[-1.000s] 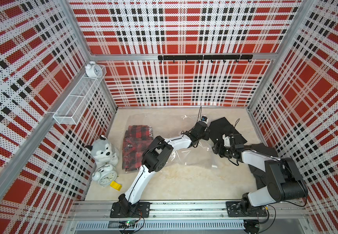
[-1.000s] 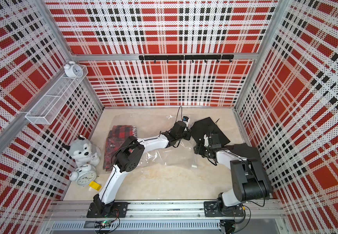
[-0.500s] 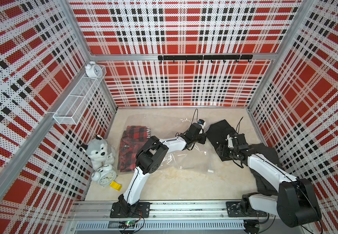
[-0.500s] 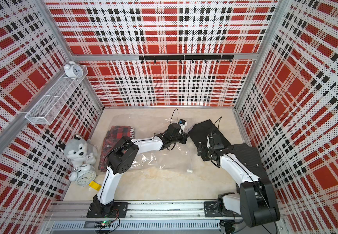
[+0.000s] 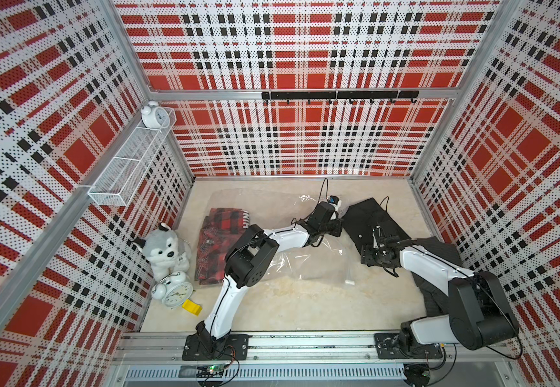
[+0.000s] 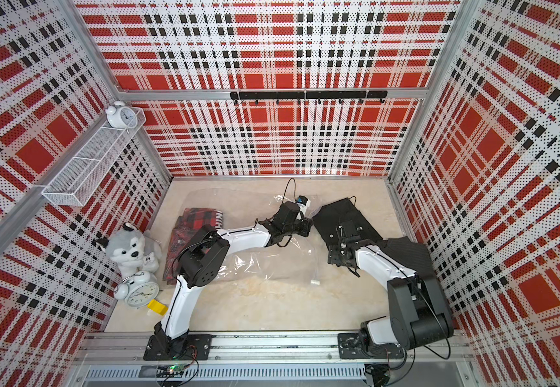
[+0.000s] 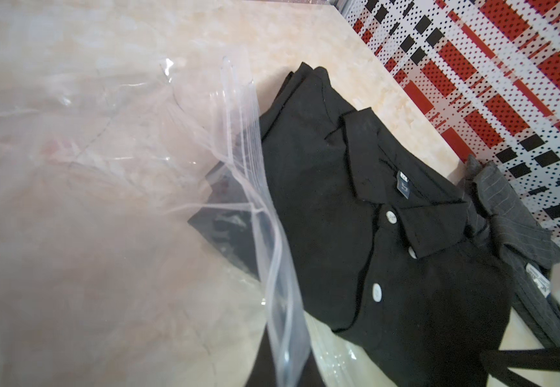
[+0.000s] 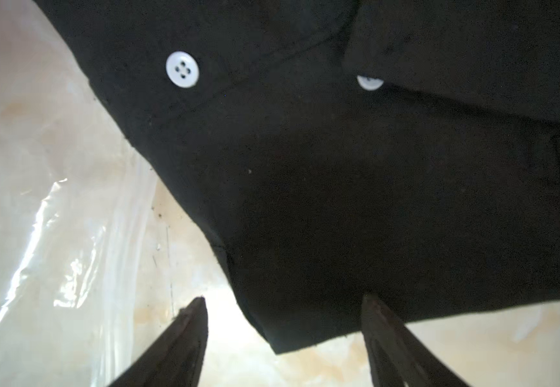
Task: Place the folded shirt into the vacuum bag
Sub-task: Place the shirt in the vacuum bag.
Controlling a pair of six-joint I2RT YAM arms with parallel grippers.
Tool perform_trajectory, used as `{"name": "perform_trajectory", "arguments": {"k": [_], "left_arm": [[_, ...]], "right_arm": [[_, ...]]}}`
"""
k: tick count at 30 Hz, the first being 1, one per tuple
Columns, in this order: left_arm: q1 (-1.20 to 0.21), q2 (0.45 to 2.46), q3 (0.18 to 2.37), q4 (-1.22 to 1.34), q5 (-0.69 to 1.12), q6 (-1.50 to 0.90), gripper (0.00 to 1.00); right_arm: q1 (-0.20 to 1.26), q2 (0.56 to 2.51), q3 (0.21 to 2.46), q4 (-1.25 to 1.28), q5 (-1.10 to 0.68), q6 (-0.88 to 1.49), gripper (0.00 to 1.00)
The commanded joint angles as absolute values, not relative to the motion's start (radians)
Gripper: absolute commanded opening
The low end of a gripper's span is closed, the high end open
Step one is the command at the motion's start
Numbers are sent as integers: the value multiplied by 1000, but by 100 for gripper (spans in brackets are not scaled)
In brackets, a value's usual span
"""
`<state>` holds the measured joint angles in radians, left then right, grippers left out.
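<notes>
Since a second ago the vacuum bag [image 5: 305, 268] is found dragged slightly toward the robot's left. Its upper lip is kept raised by the left gripper [image 5: 335, 229], clamped on it, so the mouth is held open. The folded shirt [image 7: 389, 268] is left on the worktop [image 5: 305, 311] just beside that mouth, one corner showing through the plastic. Its hem is bracketed by the right gripper [image 8: 284, 298], jaws apart, presumably to be slid in.

Red, black and white plaid walls [image 5: 305, 50] enclose a beige marbled floor [image 5: 305, 301]. A black hook rail [image 5: 339, 95] hangs beyond the left gripper [image 5: 337, 230], and a white wire shelf [image 5: 131, 164] is mounted well to its left.
</notes>
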<state>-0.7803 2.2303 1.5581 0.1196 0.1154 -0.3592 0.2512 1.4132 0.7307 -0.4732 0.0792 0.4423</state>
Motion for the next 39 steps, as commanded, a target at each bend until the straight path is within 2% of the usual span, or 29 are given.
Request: {"name": "perform_trajectory", "arguments": {"k": [1, 8, 12, 16, 20, 23, 28, 31, 33, 39], "left_arm": [[-789, 2250, 1588, 106, 112, -359, 0], [-785, 2249, 1586, 100, 107, -355, 0], [-783, 2249, 1587, 101, 109, -355, 0], [-782, 2244, 1583, 103, 108, -354, 0], [-785, 2243, 1583, 102, 117, -355, 0], [-794, 2234, 1582, 103, 116, -354, 0], [-807, 2215, 1576, 109, 115, -359, 0], [-815, 2213, 1577, 115, 124, -361, 0], [-820, 2212, 1577, 117, 121, -363, 0], [-827, 2200, 1575, 118, 111, -365, 0]], "right_arm": [[277, 1436, 774, -484, 136, 436, 75], [284, 1423, 789, -483, 157, 436, 77], [282, 1480, 779, -465, 132, 444, 79], [287, 1505, 726, -399, 42, 482, 77], [297, 1529, 708, -396, 47, 488, 75], [298, 1541, 709, -399, 44, 485, 60], [297, 1504, 719, -417, 49, 475, 22], [297, 1476, 730, -432, 49, 462, 7], [298, 1456, 739, -439, 41, 453, 0], [298, 1380, 781, -460, -76, 409, 0]]}}
